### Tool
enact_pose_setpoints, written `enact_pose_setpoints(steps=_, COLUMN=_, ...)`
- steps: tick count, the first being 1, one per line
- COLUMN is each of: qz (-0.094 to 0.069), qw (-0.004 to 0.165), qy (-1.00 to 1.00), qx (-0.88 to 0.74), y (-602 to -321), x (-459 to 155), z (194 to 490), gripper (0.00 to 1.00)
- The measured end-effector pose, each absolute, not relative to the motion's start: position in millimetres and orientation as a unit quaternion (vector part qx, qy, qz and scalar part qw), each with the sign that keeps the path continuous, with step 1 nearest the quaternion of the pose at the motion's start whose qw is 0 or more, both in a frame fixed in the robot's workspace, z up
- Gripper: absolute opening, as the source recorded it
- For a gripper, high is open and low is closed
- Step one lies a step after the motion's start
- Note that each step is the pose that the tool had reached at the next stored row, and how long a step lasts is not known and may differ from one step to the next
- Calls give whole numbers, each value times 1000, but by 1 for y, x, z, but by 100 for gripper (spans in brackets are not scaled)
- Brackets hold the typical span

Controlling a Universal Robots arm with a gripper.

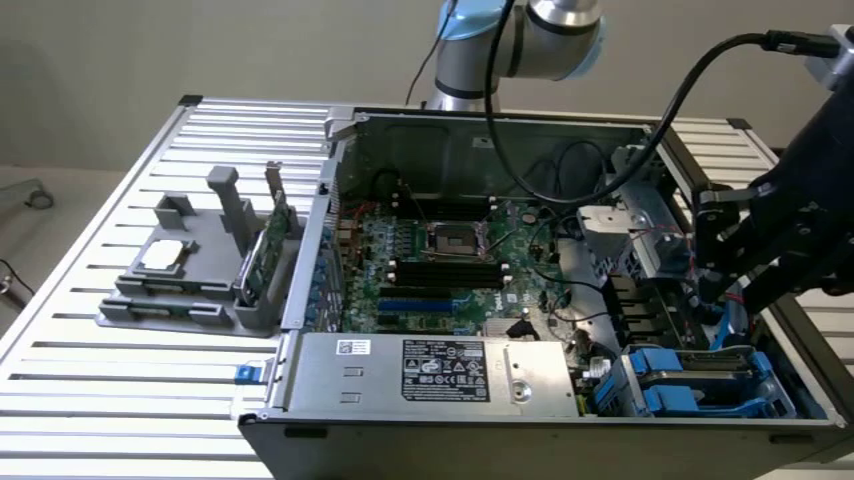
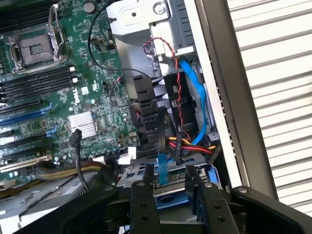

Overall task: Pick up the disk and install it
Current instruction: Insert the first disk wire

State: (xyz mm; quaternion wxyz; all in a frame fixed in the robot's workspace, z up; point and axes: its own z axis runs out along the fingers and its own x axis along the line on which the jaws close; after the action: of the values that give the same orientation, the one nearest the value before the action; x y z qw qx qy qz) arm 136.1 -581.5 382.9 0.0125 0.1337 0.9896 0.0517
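The disk [image 1: 701, 385], grey metal in a blue plastic carrier, lies in the drive bay at the near corner of the open computer case [image 1: 441, 125], on the exterior view's right. My black gripper [image 1: 714, 290] hangs a little above that bay, and a thick black cable loops from it to the arm. In the wrist view the gripper [image 2: 168, 178] has its two fingers apart with nothing clamped between them. The disk [image 2: 173, 197] shows beyond the gap, its blue frame reaching past both fingers.
Red, yellow, black and blue cables [image 2: 195, 112] run down the case wall beside the bay. The motherboard [image 1: 441, 260] and the power supply [image 1: 441, 370] fill the rest of the case. On the slatted table, a grey fixture [image 1: 174, 290] holds a square chip [image 1: 167, 255] and a green card [image 1: 271, 250].
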Motion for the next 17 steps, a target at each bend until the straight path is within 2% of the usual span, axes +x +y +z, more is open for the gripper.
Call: enact_pose_setpoints(steps=17, qz=62, qw=22, qy=984, qx=165, y=-581, x=138, z=372, gripper=39)
